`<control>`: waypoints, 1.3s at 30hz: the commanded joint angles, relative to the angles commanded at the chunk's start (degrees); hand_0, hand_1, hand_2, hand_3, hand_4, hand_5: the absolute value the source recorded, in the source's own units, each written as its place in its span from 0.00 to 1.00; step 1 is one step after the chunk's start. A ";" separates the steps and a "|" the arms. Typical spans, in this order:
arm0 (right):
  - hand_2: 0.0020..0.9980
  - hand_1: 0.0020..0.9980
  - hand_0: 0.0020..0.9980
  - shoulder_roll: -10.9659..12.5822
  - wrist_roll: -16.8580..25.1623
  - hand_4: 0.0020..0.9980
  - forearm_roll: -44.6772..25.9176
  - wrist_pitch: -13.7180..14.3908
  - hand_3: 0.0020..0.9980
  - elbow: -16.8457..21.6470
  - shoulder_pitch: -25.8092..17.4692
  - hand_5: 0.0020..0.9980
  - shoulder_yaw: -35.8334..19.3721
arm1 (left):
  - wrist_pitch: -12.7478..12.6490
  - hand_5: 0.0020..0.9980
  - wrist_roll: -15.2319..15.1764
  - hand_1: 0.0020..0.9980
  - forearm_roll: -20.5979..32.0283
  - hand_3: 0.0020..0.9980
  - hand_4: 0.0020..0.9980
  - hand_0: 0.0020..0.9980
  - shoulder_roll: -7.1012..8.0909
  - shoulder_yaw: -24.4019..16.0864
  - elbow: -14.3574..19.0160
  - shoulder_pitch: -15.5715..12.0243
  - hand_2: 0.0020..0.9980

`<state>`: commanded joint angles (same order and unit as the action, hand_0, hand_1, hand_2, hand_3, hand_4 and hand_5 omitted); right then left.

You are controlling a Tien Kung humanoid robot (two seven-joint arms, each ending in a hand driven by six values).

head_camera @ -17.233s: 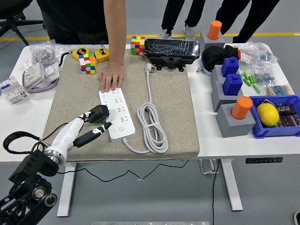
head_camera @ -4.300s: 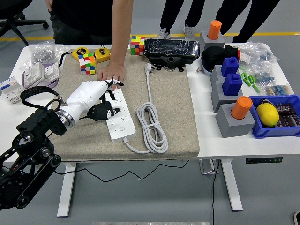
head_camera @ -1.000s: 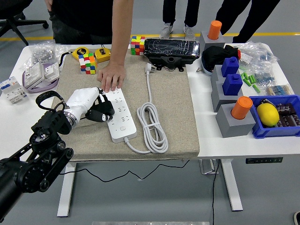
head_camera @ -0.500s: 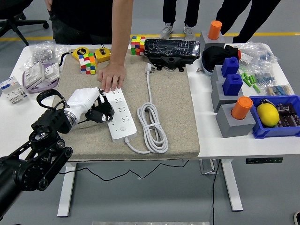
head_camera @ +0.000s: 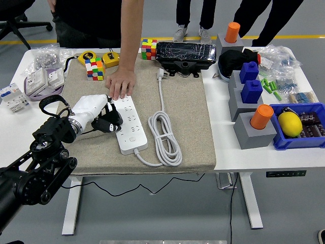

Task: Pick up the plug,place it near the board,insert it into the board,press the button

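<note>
The left robot hand (head_camera: 99, 114), white-shelled with dark fingers, is curled around the black plug (head_camera: 108, 123) and holds it at the left edge of the white power strip (head_camera: 127, 123), which lies on the beige mat (head_camera: 183, 117) on the desk (head_camera: 228, 152). The plug seems to sit against the strip's side rather than squarely over a socket, though the fingers hide the prongs, so whether it is seated cannot be told. A person's hand (head_camera: 121, 84) presses flat on the strip's far end, steadying it. The main risk, as I judge it, is misalignment: if the prongs are tilted or offset, pushing down would jam them on the socket face or shove the strip sideways across the mat toward the coiled white cable (head_camera: 165, 134). The plug's thin black cord (head_camera: 84, 133), trailing off to the left, could also tug the plug askew. The right arm is out of view.
</note>
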<state>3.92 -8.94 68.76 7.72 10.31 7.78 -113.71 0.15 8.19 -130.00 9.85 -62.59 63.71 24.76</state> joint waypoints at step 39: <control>0.71 0.69 0.79 0.07 -0.27 1.00 0.09 0.55 0.76 0.00 -0.47 1.00 -0.14 | 2.47 0.11 0.51 0.05 0.00 0.30 0.70 0.24 3.29 0.09 6.75 2.18 0.15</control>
<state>3.99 -9.22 68.85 8.27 10.31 7.31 -113.86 2.63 8.70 -130.00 13.14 -62.50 70.46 26.94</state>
